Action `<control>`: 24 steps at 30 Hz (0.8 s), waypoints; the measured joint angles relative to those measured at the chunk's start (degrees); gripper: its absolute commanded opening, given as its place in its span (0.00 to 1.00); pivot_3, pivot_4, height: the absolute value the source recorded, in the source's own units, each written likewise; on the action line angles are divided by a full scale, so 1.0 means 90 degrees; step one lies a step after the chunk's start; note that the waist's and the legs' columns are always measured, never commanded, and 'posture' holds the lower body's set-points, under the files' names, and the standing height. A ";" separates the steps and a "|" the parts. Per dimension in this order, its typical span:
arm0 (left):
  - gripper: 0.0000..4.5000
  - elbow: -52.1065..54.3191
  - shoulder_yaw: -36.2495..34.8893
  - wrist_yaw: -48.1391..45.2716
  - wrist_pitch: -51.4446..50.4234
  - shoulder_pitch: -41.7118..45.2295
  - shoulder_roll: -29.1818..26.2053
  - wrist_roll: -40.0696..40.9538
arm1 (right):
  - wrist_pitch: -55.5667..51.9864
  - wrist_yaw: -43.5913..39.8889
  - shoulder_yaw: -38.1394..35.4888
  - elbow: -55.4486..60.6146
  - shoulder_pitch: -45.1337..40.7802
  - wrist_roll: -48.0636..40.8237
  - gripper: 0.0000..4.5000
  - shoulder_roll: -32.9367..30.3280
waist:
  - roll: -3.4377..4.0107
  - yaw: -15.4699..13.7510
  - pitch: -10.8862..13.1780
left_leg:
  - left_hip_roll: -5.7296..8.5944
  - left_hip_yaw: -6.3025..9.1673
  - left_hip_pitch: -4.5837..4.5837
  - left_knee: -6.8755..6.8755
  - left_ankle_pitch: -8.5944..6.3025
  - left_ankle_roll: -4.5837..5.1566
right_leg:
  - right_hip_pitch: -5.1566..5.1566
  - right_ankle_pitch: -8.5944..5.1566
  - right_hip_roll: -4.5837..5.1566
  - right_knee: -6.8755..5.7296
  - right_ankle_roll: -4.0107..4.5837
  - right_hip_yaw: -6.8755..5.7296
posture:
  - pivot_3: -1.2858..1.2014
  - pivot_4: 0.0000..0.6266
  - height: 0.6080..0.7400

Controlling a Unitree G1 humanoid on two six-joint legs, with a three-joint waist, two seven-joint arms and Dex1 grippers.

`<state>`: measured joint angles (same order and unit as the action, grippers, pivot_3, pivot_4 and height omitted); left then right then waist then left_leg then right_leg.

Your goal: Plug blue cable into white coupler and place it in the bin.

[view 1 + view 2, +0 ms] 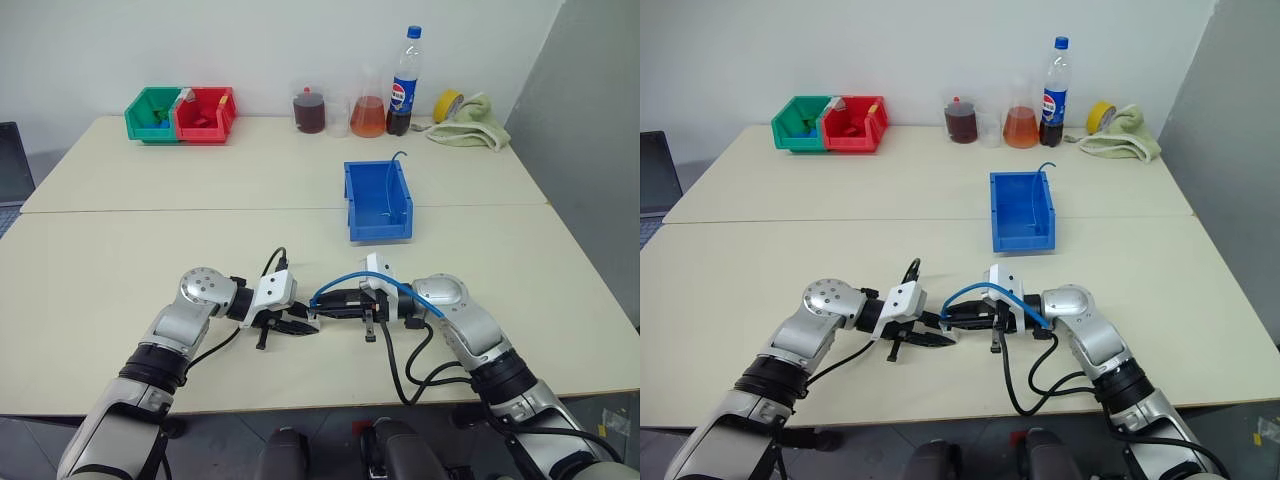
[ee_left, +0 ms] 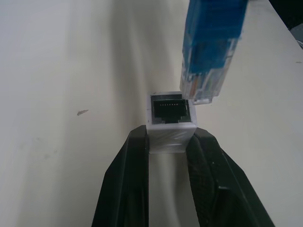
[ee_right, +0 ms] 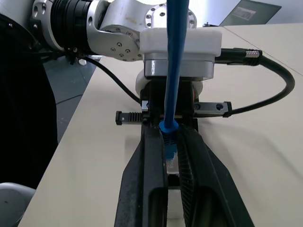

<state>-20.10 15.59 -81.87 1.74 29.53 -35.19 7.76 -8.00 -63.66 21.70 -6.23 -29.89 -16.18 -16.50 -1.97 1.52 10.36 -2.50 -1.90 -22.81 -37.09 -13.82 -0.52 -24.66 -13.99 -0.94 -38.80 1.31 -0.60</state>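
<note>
My left gripper [image 2: 169,142] is shut on the white coupler [image 2: 170,124], whose dark socket faces outward. The blue cable [image 1: 350,277] arches from my right gripper [image 1: 322,303] back over that wrist. Its clear plug [image 2: 208,61] hangs just beside and above the socket, against the coupler's rim and outside the socket. My right gripper is shut on the cable close behind the plug [image 3: 169,149]. Both grippers meet tip to tip low over the near table, left gripper [image 1: 300,325] on the left. The bright-blue bin [image 1: 378,200] stands farther back, beyond the right gripper.
A thin dark wire [image 1: 390,180] lies in the blue bin. Green bin [image 1: 152,113] and red bin [image 1: 207,112] sit at the back left. Flasks of dark and orange liquid [image 1: 368,115], a cola bottle [image 1: 404,85], a tape roll and a cloth [image 1: 470,128] line the back right.
</note>
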 measured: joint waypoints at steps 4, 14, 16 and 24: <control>0.17 0.0000 -0.0001 -0.0005 0.0002 0.0000 -0.0004 -0.0002 | 0.0067 -0.0009 0.0000 -0.0284 -0.0029 0.0109 0.02 0.0099 | 0.0000 -0.0001 0.0000 | 0.0000 0.0001 0.0000 -0.0001 0.0000 0.0000 | 0.0000 0.0000 0.0000 -0.0003 0.0000 0.0001 | 0.52 0.24 1.00; 0.17 -0.0001 -0.0001 -0.0008 0.0002 0.0000 -0.0004 -0.0002 | 0.0251 -0.0140 -0.0010 -0.0559 -0.0135 0.0184 0.02 0.0168 | 0.0000 0.0000 0.0000 | 0.0000 0.0001 0.0001 -0.0003 0.0000 0.0000 | 0.0000 0.0000 0.0000 -0.0007 0.0001 0.0001 | 0.52 0.24 1.00; 0.17 -0.0001 -0.0001 -0.0008 0.0002 0.0000 -0.0004 -0.0002 | 0.0278 -0.0160 -0.0012 -0.0583 -0.0147 0.0187 0.02 0.0162 | 0.0000 0.0000 0.0000 | 0.0000 0.0001 0.0001 -0.0004 0.0000 0.0000 | 0.0000 0.0000 0.0000 -0.0007 0.0001 0.0001 | 0.52 0.24 1.00; 0.17 -0.0002 -0.0001 -0.0011 0.0002 0.0000 -0.0004 -0.0006 | 0.0419 -0.0244 -0.0024 -0.0791 -0.0291 0.0237 0.02 0.0151 | 0.0000 -0.0001 0.0000 | 0.0000 0.0001 0.0001 -0.0007 0.0000 0.0000 | 0.0000 0.0000 0.0000 -0.0010 0.0001 0.0001 | 0.52 0.24 1.00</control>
<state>-20.12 15.57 -81.96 1.75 29.53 -35.22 7.70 -4.23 -65.85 21.48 -13.35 -32.51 -14.05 -15.14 -1.97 1.52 10.36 -2.51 -1.90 -22.80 -37.16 -13.82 -0.52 -24.66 -13.99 -0.94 -38.89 1.32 -0.59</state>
